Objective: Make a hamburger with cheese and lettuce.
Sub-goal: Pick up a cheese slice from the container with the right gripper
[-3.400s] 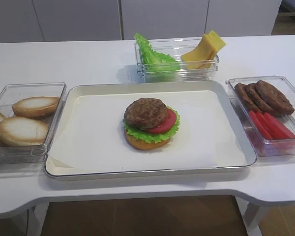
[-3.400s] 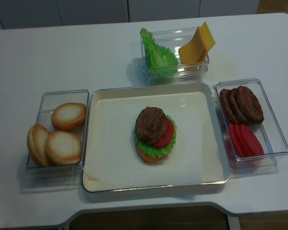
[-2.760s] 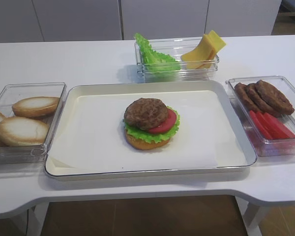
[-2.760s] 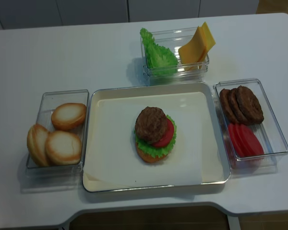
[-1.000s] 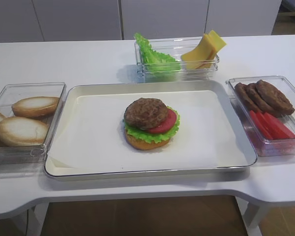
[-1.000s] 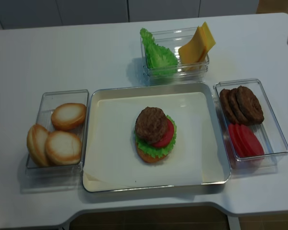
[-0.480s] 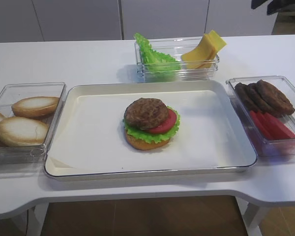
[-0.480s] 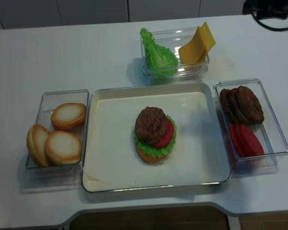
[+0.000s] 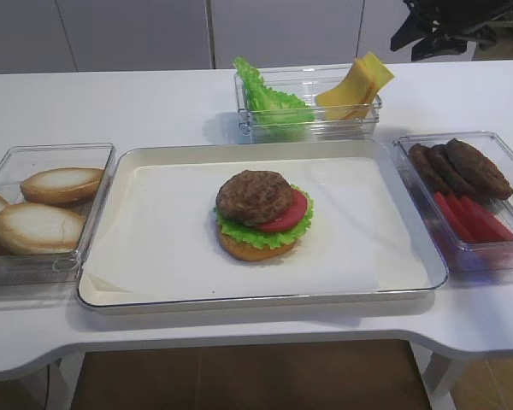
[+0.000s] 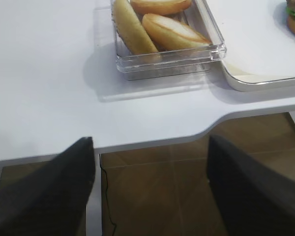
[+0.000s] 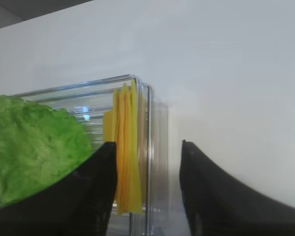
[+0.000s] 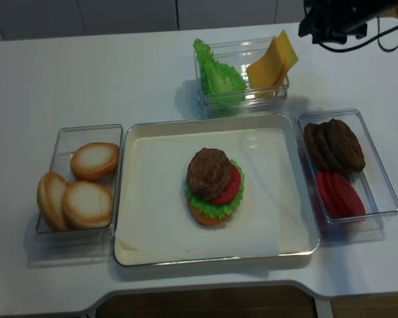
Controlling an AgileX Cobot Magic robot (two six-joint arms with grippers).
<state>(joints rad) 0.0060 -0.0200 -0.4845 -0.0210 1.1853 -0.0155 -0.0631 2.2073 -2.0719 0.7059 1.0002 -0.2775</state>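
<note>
Overlapping cheese slices (image 11: 124,147), single indistinguishable

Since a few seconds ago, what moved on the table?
Only the robot's right hand moved: it came in from the far right corner toward the box with the cheese slices, open and holding nothing. The hamburger on the tray, the lettuce, buns and patties stayed where they were.
</note>
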